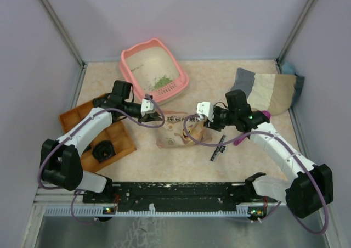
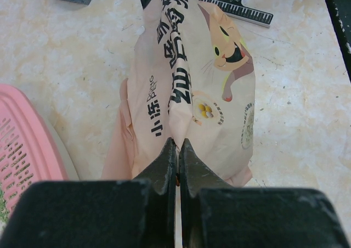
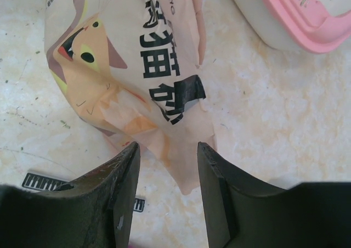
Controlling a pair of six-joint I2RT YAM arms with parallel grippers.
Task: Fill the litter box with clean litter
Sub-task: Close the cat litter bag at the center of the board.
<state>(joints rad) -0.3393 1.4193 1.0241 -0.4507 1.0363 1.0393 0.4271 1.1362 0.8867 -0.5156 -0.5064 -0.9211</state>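
Right gripper (image 3: 167, 149): at the bottom of the frame, with two dark fingers (image 3: 118, 187) spread apart and pointing up the picture.
Paper bag (image 3: 137, 78): pale peach, crumpled, filling the upper left and centre. It is printed with a cartoon cat with an open mouth and bold black characters.
Bag and fingers: the bag's narrow lower end reaches down into the gap between the fingers; whether they touch cannot be told.
Litter box (image 3: 307, 23): upper right corner, showing a pink slotted rim above a whitish wall, near the bag but apart from it.
Black strip (image 3: 44, 180): lower left, with white tick marks, partly hidden behind the left finger.
Table (image 3: 274, 122): cream, marbled, with a few dark specks.
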